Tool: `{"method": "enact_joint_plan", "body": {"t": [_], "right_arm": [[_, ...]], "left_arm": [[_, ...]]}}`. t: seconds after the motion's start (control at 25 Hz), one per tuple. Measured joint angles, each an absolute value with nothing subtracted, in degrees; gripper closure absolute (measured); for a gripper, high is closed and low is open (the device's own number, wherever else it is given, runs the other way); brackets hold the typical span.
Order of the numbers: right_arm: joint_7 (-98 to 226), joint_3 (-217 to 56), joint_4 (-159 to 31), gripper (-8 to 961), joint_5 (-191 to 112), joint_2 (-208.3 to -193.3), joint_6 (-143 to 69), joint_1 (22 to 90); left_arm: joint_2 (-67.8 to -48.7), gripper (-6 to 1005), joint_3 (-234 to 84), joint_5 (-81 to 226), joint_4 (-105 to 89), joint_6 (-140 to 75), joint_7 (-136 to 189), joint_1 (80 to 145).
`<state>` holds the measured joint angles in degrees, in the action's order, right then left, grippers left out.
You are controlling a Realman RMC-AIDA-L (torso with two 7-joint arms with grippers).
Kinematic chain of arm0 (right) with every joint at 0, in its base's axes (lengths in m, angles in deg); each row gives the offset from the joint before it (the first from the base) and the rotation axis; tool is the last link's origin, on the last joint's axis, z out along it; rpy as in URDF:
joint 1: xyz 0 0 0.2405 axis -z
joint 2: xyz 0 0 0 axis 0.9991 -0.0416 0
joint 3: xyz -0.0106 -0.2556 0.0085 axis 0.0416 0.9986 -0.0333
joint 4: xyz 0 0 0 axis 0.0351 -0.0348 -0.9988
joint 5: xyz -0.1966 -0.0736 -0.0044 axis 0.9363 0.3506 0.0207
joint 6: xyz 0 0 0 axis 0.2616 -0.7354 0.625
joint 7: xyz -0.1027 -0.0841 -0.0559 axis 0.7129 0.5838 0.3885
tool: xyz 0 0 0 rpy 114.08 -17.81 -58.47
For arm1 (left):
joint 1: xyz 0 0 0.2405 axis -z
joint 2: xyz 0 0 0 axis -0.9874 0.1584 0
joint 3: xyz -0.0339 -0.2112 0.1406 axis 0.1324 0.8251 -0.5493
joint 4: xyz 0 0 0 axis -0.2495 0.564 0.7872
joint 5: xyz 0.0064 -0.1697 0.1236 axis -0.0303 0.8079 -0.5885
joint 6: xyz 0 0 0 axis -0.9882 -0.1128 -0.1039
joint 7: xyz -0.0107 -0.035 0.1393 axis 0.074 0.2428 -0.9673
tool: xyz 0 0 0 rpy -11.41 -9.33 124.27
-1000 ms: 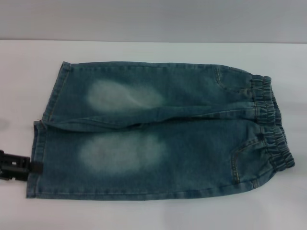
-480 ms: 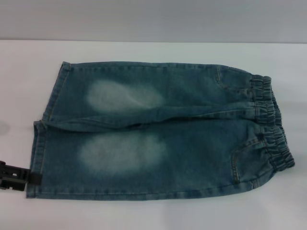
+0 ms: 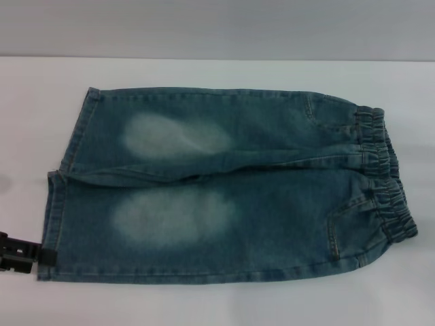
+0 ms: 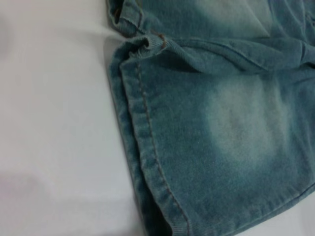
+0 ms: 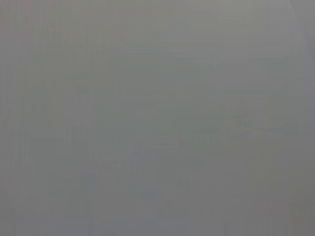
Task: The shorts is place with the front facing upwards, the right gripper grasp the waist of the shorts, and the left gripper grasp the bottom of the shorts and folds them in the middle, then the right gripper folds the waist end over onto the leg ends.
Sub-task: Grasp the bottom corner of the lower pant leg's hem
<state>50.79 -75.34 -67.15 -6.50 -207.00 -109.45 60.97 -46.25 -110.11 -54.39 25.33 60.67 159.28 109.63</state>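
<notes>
Lying flat and front-up on the white table (image 3: 204,305), the shorts (image 3: 224,183) stretch sideways across our workspace: elastic waist (image 3: 384,176) out on our right side, the leg ends (image 3: 51,224) on our left

Our left gripper (image 3: 27,251) sits low at the edge of the head view, on the table, right beside the outer corner of the nearer leg's hem. Only a black stub of it shows, tip touching or almost touching the denim edge — we can't tell which. We can't tell whether its jaws are spread or pinched either, since the fingers aren't resolvable

Relative to that gripper: the nearer leg's hem runs straight away from its tip, the farther leg's hem (image 3: 78,129) lies beyond it, and the waist is well away at the opposite end of the garment

Our left wrist view looks down on the same hem (image 4: 147,147), stitched edge lying flat on the table, with a pale faded patch (image 4: 246,123) just inside it. The second leg's hem corner (image 4: 147,42) is curled up slightly where the legs meet

Our right gripper isn't visible anywhere; its wrist view shows only blank grey
</notes>
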Motion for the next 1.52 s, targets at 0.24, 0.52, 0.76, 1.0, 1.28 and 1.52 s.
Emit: {"method": "enact_joint_plan", "body": {"t": [0.24, 0.52, 0.76, 1.0, 1.28, 1.52], "right_arm": [[50.42, -75.34, -67.15, 274, -6.49, -207.00, -109.49, 61.06], [50.14, -75.34, -67.14, 274, -6.51, -207.00, -109.54, 61.07], [50.07, -75.34, -67.15, 274, -6.51, -207.00, -109.52, 60.99], [50.05, -75.37, -67.14, 274, -6.51, -207.00, -109.49, 60.92], [50.04, -75.43, -66.97, 273, -6.57, -207.00, -109.82, 60.90], [49.98, -75.35, -66.89, 273, -6.60, -207.00, -109.93, 60.79]], "left_arm": [[-46.30, 202, -110.11, -55.02, 25.33, 59.42, 159.27, 109.69], [-46.40, 203, -110.19, -55.32, 25.33, 58.94, 159.20, 109.71], [-46.68, 204, -110.71, -55.64, 25.33, 58.61, 159.18, 109.72], [-46.96, 205, -110.73, -55.64, 25.33, 58.69, 158.75, 109.92], [-47.19, 206, -110.82, -55.64, 25.33, 58.66, 158.57, 110.20], [-47.03, 207, -110.82, -55.69, 25.33, 58.62, 158.57, 110.24]]}}
